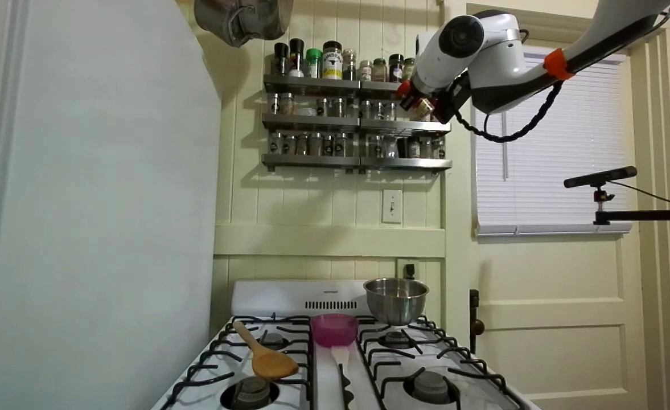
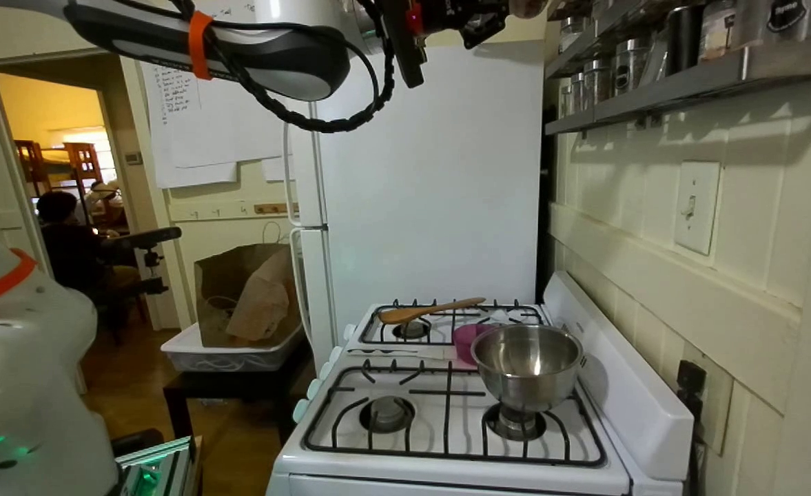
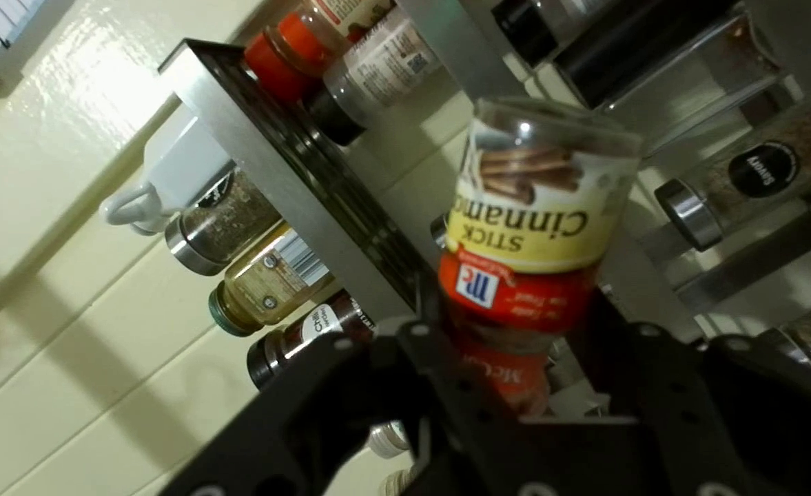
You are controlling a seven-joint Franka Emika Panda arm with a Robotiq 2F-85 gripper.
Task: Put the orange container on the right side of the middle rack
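The orange container is a clear jar (image 3: pixel 539 207) with a red cap and a red and yellow cinnamon label. My gripper (image 3: pixel 515 320) is shut on it around the capped end, and its base points away from the fingers. In an exterior view the jar (image 1: pixel 423 110) hangs tilted between the fingers, in front of the right end of the middle rack (image 1: pixel 397 126). Whether it touches the ledge cannot be told. Only the jar's end (image 2: pixel 528 7) shows at the top edge of an exterior view, beyond the gripper (image 2: pixel 484 27).
In the wrist view, a red-lidded jar (image 3: pixel 302 55) and a black-lidded jar (image 3: pixel 377 72) stand near the middle rack's end. The upper shelf (image 3: pixel 295 193) runs close by with several jars. Below are the stove, a steel bowl (image 1: pixel 396 302), a pink cup (image 1: pixel 335 331) and a wooden spoon (image 1: pixel 272 364).
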